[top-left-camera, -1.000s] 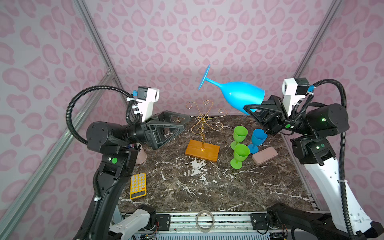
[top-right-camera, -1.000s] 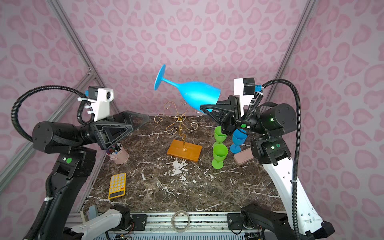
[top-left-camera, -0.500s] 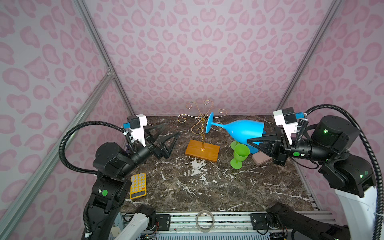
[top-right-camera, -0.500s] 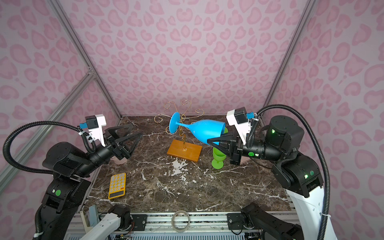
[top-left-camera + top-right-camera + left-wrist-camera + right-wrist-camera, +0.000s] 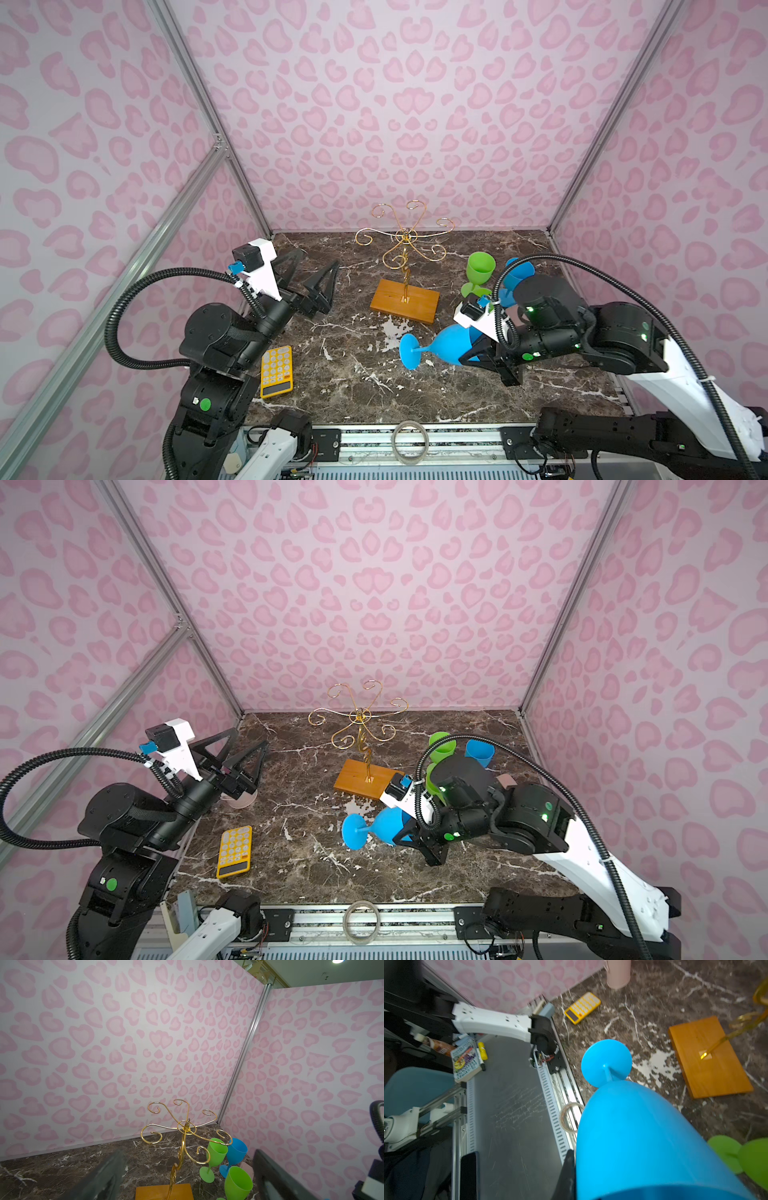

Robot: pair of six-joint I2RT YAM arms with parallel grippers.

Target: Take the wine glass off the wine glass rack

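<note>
Wine glass (image 5: 440, 347), blue, is off the wine glass rack (image 5: 399, 301) and well above the marble table (image 5: 353, 395), in front of the rack's wooden base. It lies about level, foot toward the left arm's side; the foot edge is clear of the marble. Right gripper (image 5: 473, 355) is clamped on the rim end of the bowl, forearm reaching in from the right. Left gripper (image 5: 318, 259) is spread wide, empty, raised at the table's left and aimed at the rack. In a top view: wine glass (image 5: 384, 825) in right gripper (image 5: 409, 835), well apart from the yellow calculator (image 5: 235, 852). Left wrist view: wine glass rack (image 5: 186, 1126) scrolls carry nothing. The green glasses (image 5: 216, 1153) and a blue glass (image 5: 236, 1151) stand upright just beyond it. Left gripper's fingers (image 5: 108, 1172) are far apart. Right wrist view: wine glass (image 5: 643, 1136) fills the frame, round foot out ahead. One finger (image 5: 566, 1174) lies against the bowl's outside; the other is hidden. Judgement: removal done, set-down left. Roll the wrist so the foot faces down, then lower onto bare marble clear of the base and green glasses. Release only once the foot sits flat; a rim grip on a tall glass likely tips easily.
</note>
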